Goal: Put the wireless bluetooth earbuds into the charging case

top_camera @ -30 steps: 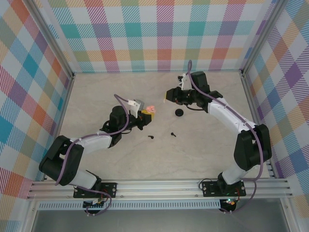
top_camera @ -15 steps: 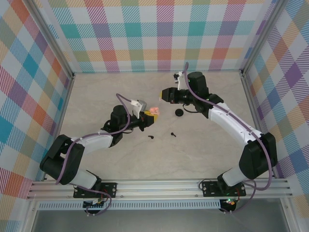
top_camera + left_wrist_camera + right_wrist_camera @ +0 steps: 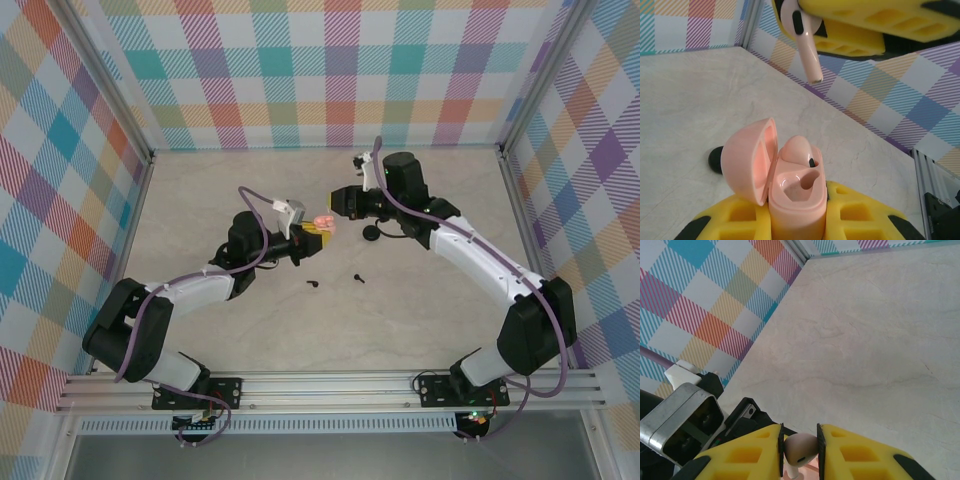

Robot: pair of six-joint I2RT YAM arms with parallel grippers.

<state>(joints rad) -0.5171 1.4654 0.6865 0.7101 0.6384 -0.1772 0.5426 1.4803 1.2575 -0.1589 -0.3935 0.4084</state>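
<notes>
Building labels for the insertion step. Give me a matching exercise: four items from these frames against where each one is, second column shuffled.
Items:
1. pink charging case
2. pink earbud with hanging stem
3. second pink earbud
4. black earbuds

Places:
A. lying loose on the table
B. pinched in the right gripper, above the case
C. clamped in the left gripper, lid open
D. seated in the case

Pairs: 1-C, 2-B, 3-D, 4-A
</notes>
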